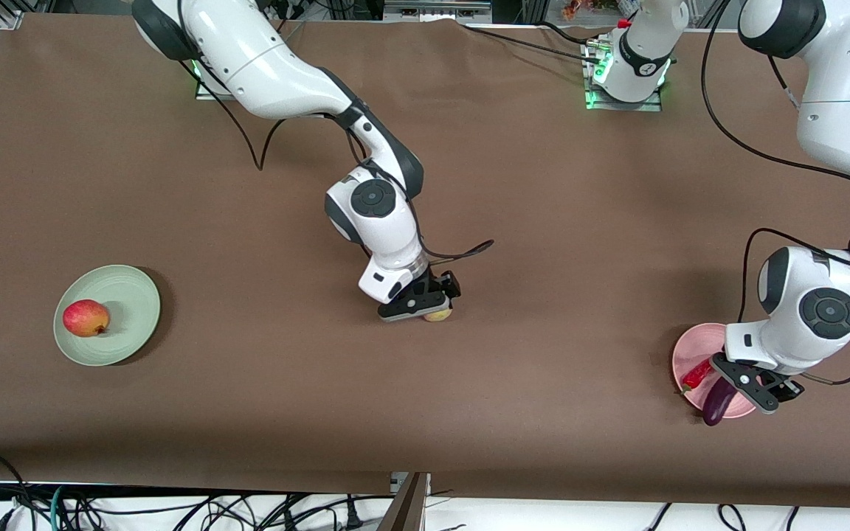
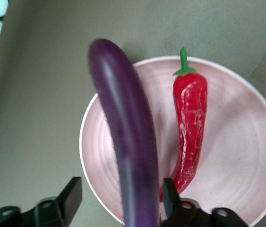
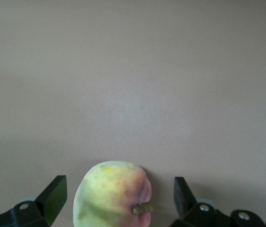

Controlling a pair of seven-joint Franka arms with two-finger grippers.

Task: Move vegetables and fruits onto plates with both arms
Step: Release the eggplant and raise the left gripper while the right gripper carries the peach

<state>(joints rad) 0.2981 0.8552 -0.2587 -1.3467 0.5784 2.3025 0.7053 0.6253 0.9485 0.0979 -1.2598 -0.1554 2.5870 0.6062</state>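
Note:
My left gripper point(image 1: 741, 387) hovers over the pink plate point(image 1: 685, 352) at the left arm's end of the table. Its jaws stand open, with a gap on one side of the purple eggplant point(image 2: 123, 132) between them. The eggplant point(image 1: 718, 404) pokes past the plate's rim toward the front camera. A red chili pepper point(image 2: 189, 123) lies on the pink plate point(image 2: 241, 151) beside it. At mid-table my right gripper point(image 1: 425, 306) is open above the pale peach point(image 3: 111, 196) without touching it. The red fruit point(image 1: 85, 318) sits on the green plate point(image 1: 133, 295).
The brown table cover point(image 1: 558, 221) spreads between the two plates. Both arm bases stand along the edge farthest from the front camera. A black cable point(image 1: 469, 251) trails from the right wrist, and loose cables lie below the table's near edge.

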